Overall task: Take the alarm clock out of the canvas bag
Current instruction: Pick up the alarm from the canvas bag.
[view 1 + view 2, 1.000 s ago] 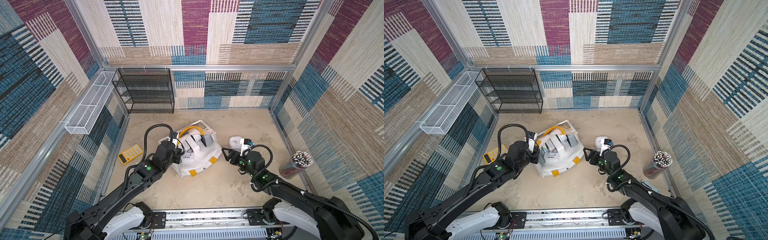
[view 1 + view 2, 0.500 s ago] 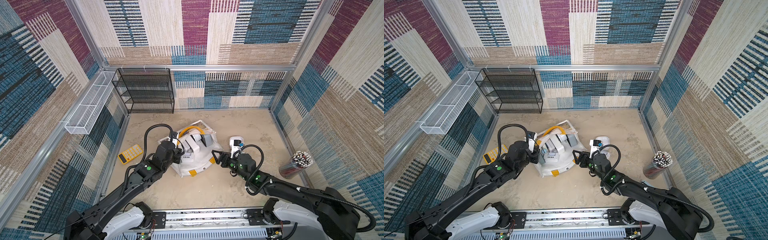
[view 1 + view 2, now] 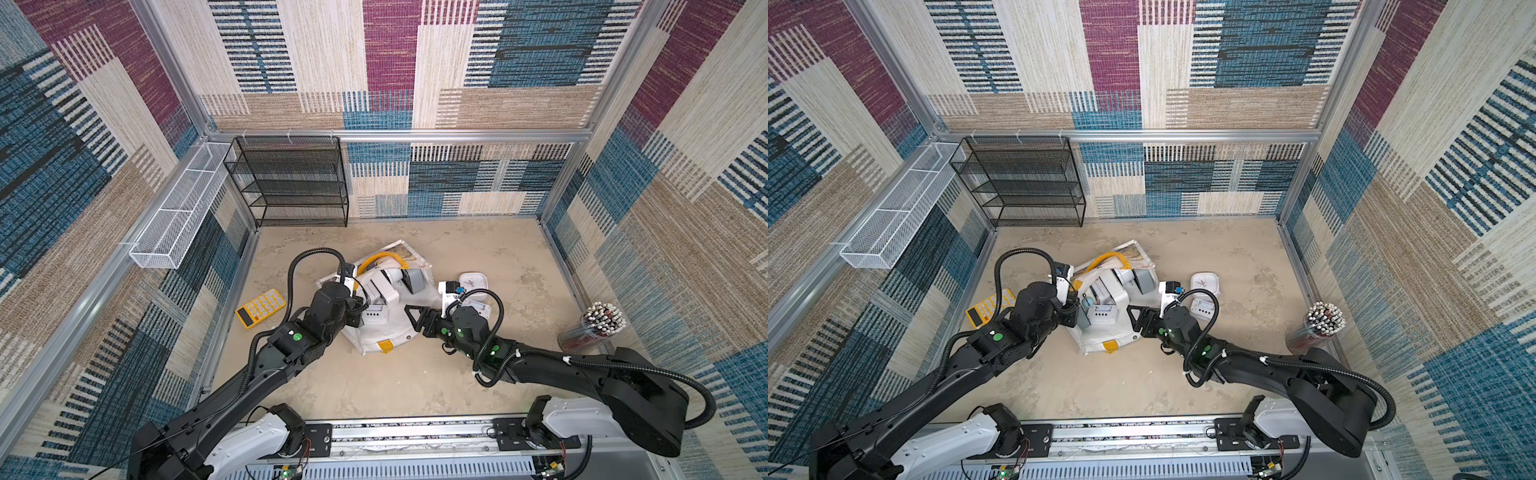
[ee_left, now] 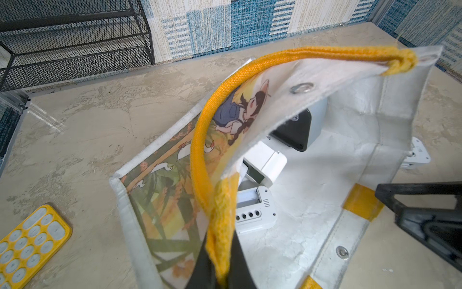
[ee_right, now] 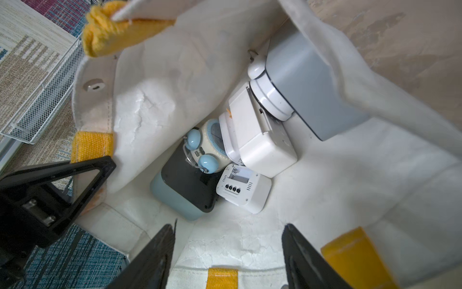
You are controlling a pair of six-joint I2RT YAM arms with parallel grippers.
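We're over the canvas bag (image 3: 388,332), slumped mid-table (image 3: 374,386) with its mouth gaping toward the right arm. The left gripper (image 4: 220,265) is clamped on the yellow strap handle (image 4: 200,140), holding the printed flap up off the contents. The right gripper (image 5: 225,252) sits right at the bag's rim, jaws apart, nothing between them. Inside, we see a heap of clocks: a twin-bell alarm clock (image 5: 208,143) with pale blue bells, a small white digital clock (image 5: 243,189) with four buttons, a white block clock (image 5: 260,142), a black-faced clock (image 5: 186,186) underneath and a grey clock (image 5: 310,85) on the far side. Outside, just right of the bag, a square analogue clock (image 3: 473,282) and a second digital clock (image 3: 1202,308) lie on the table. A yellow calculator (image 3: 262,307) rests to the left
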